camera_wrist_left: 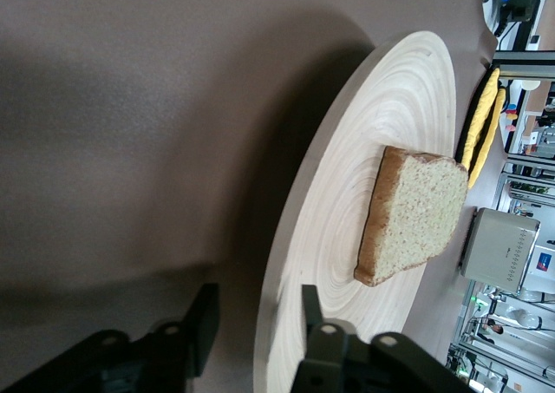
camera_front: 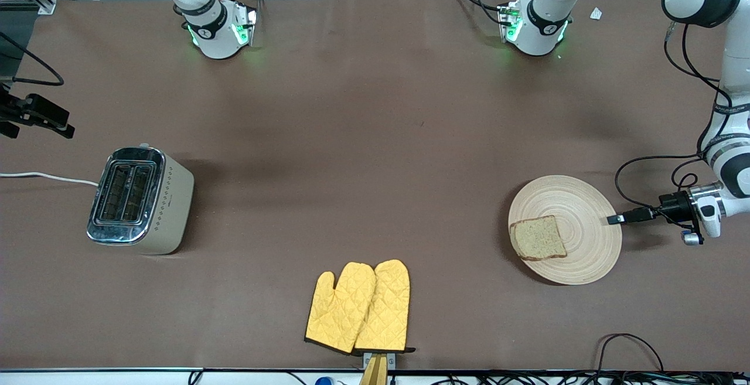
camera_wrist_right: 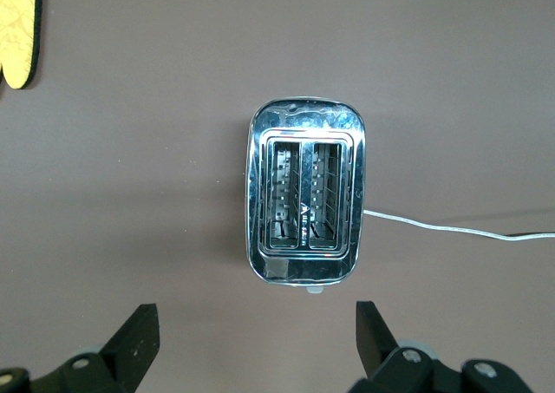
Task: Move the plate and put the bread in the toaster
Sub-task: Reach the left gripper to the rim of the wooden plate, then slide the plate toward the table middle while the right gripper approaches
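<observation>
Table (camera_front: 375, 139): covered in a brown cloth. Lying directly on it: toaster (camera_front: 140, 200) toward the right arm's end, slots upward, its white power cord (camera_front: 47, 177) trailing off the edge; plate (camera_front: 577, 230) toward the left arm's end; pair of yellow quilted oven mitts (camera_front: 358, 307), overlapping, between the two and nearest the front camera.
</observation>
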`<state>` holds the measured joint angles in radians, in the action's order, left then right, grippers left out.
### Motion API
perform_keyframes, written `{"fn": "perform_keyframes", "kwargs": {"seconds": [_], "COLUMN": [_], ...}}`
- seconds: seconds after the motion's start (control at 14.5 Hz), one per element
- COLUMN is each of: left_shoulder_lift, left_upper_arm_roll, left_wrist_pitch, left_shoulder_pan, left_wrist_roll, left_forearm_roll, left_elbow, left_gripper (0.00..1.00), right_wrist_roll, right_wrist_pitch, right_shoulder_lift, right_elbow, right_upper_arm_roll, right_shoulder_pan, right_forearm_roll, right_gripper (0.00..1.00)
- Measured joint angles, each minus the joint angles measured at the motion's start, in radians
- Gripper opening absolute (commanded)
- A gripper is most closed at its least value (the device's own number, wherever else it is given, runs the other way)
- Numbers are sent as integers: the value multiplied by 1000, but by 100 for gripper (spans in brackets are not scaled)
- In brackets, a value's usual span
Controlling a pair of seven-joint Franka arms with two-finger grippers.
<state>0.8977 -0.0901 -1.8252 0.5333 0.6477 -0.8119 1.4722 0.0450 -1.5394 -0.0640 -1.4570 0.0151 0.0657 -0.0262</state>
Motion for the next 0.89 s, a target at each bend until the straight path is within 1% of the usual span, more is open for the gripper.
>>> {"fn": "perform_keyframes", "kwargs": {"seconds": [0.14, 0.21, 0.34, 0.48, 0.62, 0.83, 0.89], "left_shoulder_lift": [3, 3, 1, 0, 1, 2, 2], "left_upper_arm_roll": [0, -1, -5, -15, -44, -125, -159], "left_wrist_pitch": [0, 1, 16, 21, 20, -13, -15], "left_shoulder_pan": [0, 0, 1, 4, 5, -6, -10], "left_wrist_roll": [3, 10, 41, 58, 60, 58, 58], "left_forearm_roll": [0, -4, -16, -24, -26, -24, -22], "left_elbow": [0, -1, -7, -9, -13, -26, -33], "left_gripper": [18, 12, 1, 0, 0, 0, 0], "right_wrist_roll": [0, 0, 0, 0, -1, -52, -80], "right_wrist_pitch": [0, 0, 0, -1, -8, -59, -77], "right_shoulder_lift": [0, 0, -1, -13, -47, -118, -141], "right_elbow": [0, 0, 0, -1, -2, -3, -4], "right_upper_arm_roll": [1, 1, 2, 2, 3, 8, 9], "right_shoulder_pan": [0, 0, -1, -1, -4, -36, -50], "right_forearm_roll": [0, 2, 22, 62, 85, 103, 124], "right_gripper": [100, 100, 100, 100, 100, 100, 100]}}
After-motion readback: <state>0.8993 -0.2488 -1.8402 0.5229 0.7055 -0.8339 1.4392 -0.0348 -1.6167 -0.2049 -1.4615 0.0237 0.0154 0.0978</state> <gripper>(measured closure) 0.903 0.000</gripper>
